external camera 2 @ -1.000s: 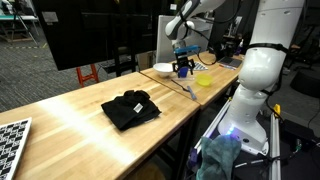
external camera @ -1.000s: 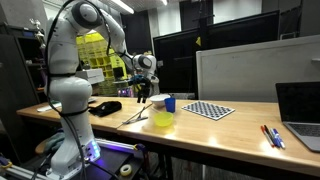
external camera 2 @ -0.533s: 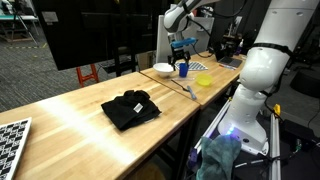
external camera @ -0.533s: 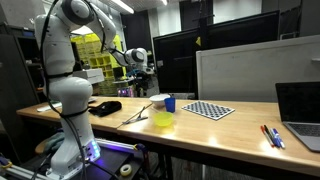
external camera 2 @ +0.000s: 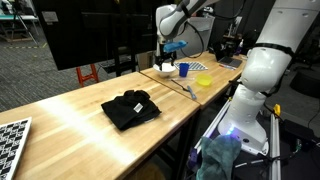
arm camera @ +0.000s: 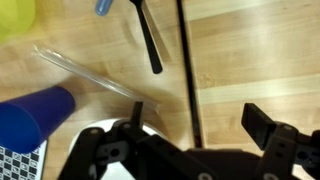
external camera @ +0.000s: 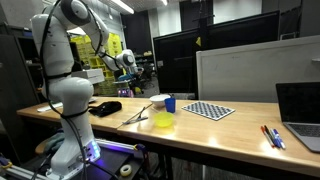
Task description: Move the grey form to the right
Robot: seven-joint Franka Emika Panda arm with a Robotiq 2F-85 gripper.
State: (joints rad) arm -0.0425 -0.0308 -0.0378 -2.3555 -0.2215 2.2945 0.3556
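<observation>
Lifted clear of the cup (external camera: 169,103) (gripper (arm camera: 195,135) spread, empty), swinging toward the dark cloth (external camera 2: 130,108).

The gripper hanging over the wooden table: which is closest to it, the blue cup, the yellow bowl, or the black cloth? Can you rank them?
Judged from an exterior view, from the gripper:
1. Blue cup, just beside and below it, at the table's far end.
2. Yellow bowl, farther along, near the table edge by the robot.
3. Black cloth, farthest, mid-table toward the camera.
</observation>
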